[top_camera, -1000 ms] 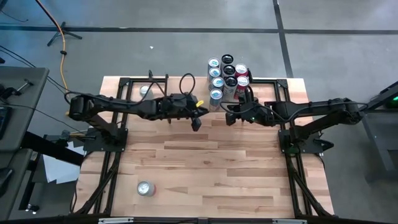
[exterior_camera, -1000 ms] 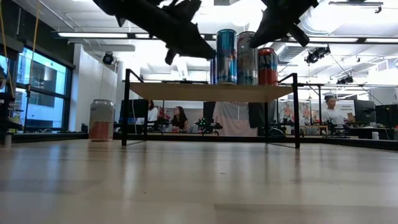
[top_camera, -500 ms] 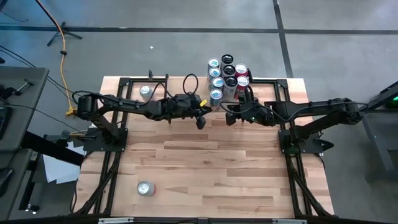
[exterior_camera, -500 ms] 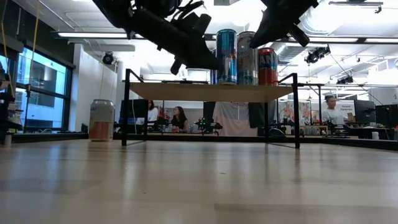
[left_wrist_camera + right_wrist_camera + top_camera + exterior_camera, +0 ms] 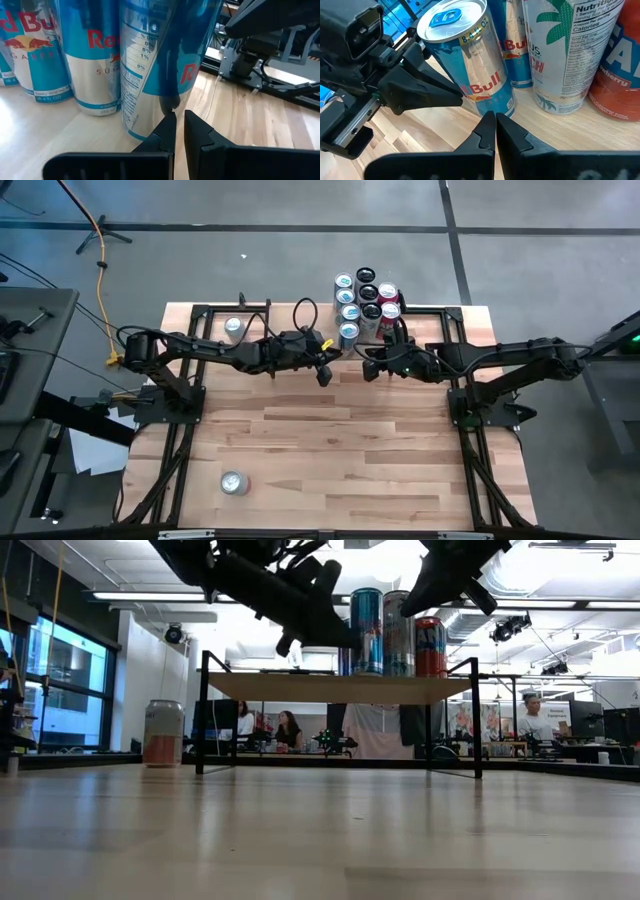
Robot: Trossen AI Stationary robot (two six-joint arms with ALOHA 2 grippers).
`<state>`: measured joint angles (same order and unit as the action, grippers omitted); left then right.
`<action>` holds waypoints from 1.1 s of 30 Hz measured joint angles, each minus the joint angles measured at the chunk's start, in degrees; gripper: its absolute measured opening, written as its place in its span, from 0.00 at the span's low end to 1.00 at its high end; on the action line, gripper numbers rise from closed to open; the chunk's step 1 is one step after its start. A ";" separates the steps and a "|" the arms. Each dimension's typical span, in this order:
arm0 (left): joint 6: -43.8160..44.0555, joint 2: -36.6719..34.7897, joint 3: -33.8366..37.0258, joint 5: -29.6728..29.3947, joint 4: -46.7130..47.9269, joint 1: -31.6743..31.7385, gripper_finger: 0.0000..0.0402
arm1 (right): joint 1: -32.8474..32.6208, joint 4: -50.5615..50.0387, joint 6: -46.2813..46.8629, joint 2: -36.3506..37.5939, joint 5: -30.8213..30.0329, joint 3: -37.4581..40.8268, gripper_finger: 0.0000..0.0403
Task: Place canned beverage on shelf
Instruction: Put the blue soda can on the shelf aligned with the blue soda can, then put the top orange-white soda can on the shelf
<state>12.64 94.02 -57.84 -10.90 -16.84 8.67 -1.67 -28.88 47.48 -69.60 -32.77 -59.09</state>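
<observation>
With its jaws pressed together on nothing, the left gripper [image 5: 175, 122] has its closed tip against, or just short of, the lower wall of the tall blue-and-silver drink can [image 5: 165, 60], which stands upright on the low shelf with a light wood plank top and thin black legs [image 5: 335, 687]. Shut fingers make a blunt pusher, so this looks like a nudge to seat the can among its neighbours, not a grasp. In the high view this gripper [image 5: 324, 372] sits at about 7 o'clock of that can [image 5: 348, 332], the nearest of the cluster.

The right gripper [image 5: 492, 122], likewise closed and empty, points at the same can [image 5: 467, 55] from the other side; overhead it [image 5: 368, 368] lies at roughly 4 o'clock of it, likely bracing or waiting.

The can is slim with red lettering, a printed nutrition panel and a shiny lid with a blue tab. The other cans [image 5: 368, 298] stand packed behind it toward 12 o'clock. Two more cans remain elsewhere: a silver-topped one [image 5: 233, 326] near the table's far-left part, and another [image 5: 234, 482] at the near left.
</observation>
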 joint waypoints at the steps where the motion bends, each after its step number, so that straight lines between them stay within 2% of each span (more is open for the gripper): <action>1: -0.57 0.00 0.00 -0.20 0.05 0.00 0.00 | 0.00 0.00 0.05 0.00 0.00 0.00 0.00; 5: -1.12 -0.31 0.00 -1.05 0.80 0.00 0.00 | 0.00 0.00 0.28 0.00 0.00 0.00 0.00; 7: 0.27 -2.06 0.04 0.46 3.41 0.00 0.00 | 0.00 0.02 0.22 0.00 0.26 0.00 0.00; 11: 0.73 -9.31 0.02 5.41 14.12 -1.29 0.00 | -0.10 0.19 -1.32 -0.02 1.66 0.00 0.00; 13: 0.67 -14.04 0.02 5.91 20.56 -2.93 0.00 | -0.42 0.42 -2.22 -0.02 1.52 0.00 0.00; 15: 0.15 -19.56 0.02 4.53 26.27 -5.14 0.00 | -0.70 0.60 -2.87 -0.02 1.49 0.00 0.00; 18: -0.32 -27.21 0.02 -1.27 31.77 -9.91 0.00 | -0.76 0.74 -2.97 -0.02 1.79 0.00 0.00; 20: 0.02 -31.39 0.02 -5.22 33.61 -13.74 0.00 | -0.74 0.83 -3.16 -0.02 2.22 0.00 0.00; 23: 1.09 -36.47 0.02 -9.93 35.33 -19.30 0.00 | -0.74 3.43 -8.20 -0.02 4.43 0.00 0.00; 27: 3.26 -40.94 0.02 -13.92 36.89 -25.03 0.00 | -0.74 12.11 -16.80 0.84 11.14 0.02 0.00; 33: 3.71 -44.88 0.02 -14.44 36.61 -28.39 0.00 | -0.74 25.83 -24.03 1.57 22.99 0.00 0.00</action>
<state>16.34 49.13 -57.82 -25.34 19.78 -19.72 -2.42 -3.05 23.45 -68.03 -9.79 -59.09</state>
